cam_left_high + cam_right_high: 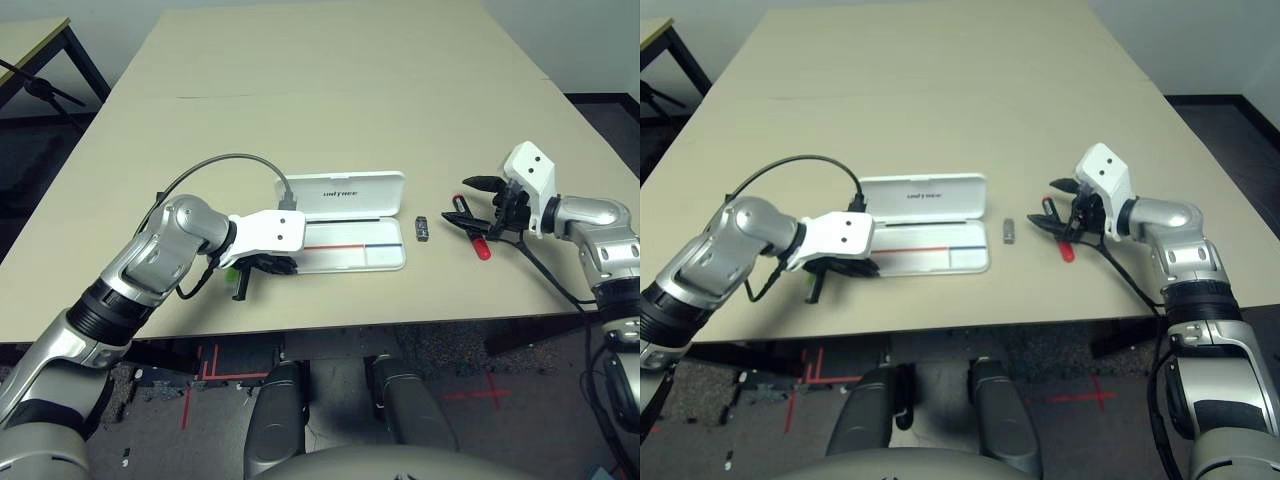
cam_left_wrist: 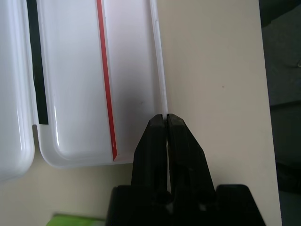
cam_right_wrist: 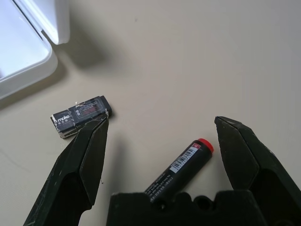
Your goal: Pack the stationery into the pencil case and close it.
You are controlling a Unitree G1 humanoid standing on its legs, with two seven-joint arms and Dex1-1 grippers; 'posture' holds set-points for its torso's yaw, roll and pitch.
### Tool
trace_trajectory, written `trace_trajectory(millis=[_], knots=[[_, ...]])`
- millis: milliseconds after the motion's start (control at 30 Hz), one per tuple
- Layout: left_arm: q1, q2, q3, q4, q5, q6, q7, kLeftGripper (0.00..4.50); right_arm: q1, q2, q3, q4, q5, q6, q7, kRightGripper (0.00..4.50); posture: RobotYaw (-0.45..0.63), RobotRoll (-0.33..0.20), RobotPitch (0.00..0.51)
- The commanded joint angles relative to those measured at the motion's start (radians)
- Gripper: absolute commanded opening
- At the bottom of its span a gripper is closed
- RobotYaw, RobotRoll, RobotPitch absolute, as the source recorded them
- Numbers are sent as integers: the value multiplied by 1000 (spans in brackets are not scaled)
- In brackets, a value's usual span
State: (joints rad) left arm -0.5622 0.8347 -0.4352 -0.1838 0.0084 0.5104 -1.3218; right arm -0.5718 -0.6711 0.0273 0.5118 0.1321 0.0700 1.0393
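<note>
Beige table (image 1: 330, 90): one, carries everything; nothing else on it apart from the task items.
White pencil case (image 1: 352, 243): one, lying open near the front edge of the table, lid with dark lettering flipped back away from the robot. Tray looks empty apart from a red and blue line printed on its floor. No stationery inside that I can see, so packing judged not started; lid not yet closed.
Left hand (image 1: 241, 283): clenched, fingers pinching the tray's thin front wall between them, at the left front corner of the case tray in the left wrist view.
Right hand (image 1: 478, 212): spread wide, grasping nothing, hanging over the red marker, one finger on each side and apart from it.
Red marker (image 3: 181, 167): one, flat on the table, well right of the case, red cap end towards the front edge of the table.
Green highlighter (image 2: 77, 220): one, just a sliver visible on the table under the left hand, outside the case, by its left end.
Dark eraser: one, tiny, white print on it, on the table between the case and the marker.
Progress: early. Zero of three items packed.
Left to do: load marker, highlighter, eraser; then shut the lid.
</note>
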Motion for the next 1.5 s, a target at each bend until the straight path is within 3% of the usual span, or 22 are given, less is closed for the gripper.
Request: trace_trajectory(millis=[33,800,967,1200,1500], knots=[[18,8,-7,-27,5,17,4,22,-10,2,8,11,-11,-11,8,4500,-56,0,141],[35,-20,4,-31,-2,42,49,22,-10,6,14,28,-26,-31,12,4500,-63,0,140],[41,-2,20,-37,-6,-5,55,1856,-12,11,16,37,-30,-39,12,4500,-55,0,140],[71,63,109,-135,-107,1,1,4486,-27,16,17,66,-36,-53,12,4500,-49,0,132],[104,156,278,-187,-221,22,-4,4486,-27,11,-57,5,56,44,11,4500,-41,0,129]])
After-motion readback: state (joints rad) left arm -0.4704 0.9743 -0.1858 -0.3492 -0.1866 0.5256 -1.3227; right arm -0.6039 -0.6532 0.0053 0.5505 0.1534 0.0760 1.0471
